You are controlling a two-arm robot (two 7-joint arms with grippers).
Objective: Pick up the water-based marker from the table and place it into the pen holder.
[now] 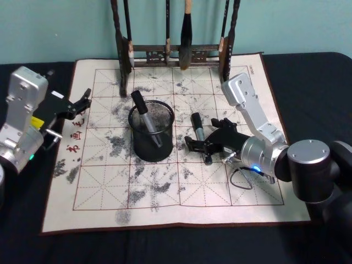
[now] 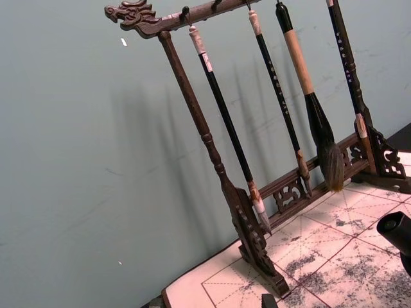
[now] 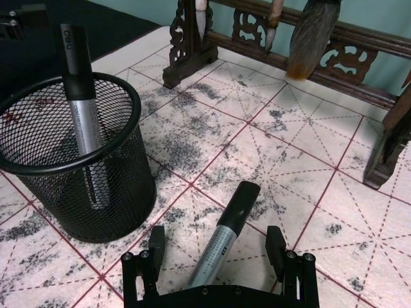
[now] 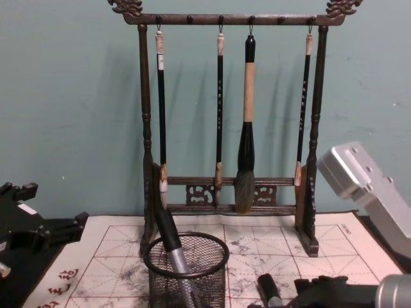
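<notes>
Black wire-mesh pen holder (image 3: 77, 160)

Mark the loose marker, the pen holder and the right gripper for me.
loose marker (image 1: 198, 132), head view, on its grey barrel.
pen holder (image 3: 119, 192), right wrist view, on its mesh wall.
right gripper (image 3: 216, 236), right wrist view, midway between its open fingertips, astride the loose marker.
</notes>
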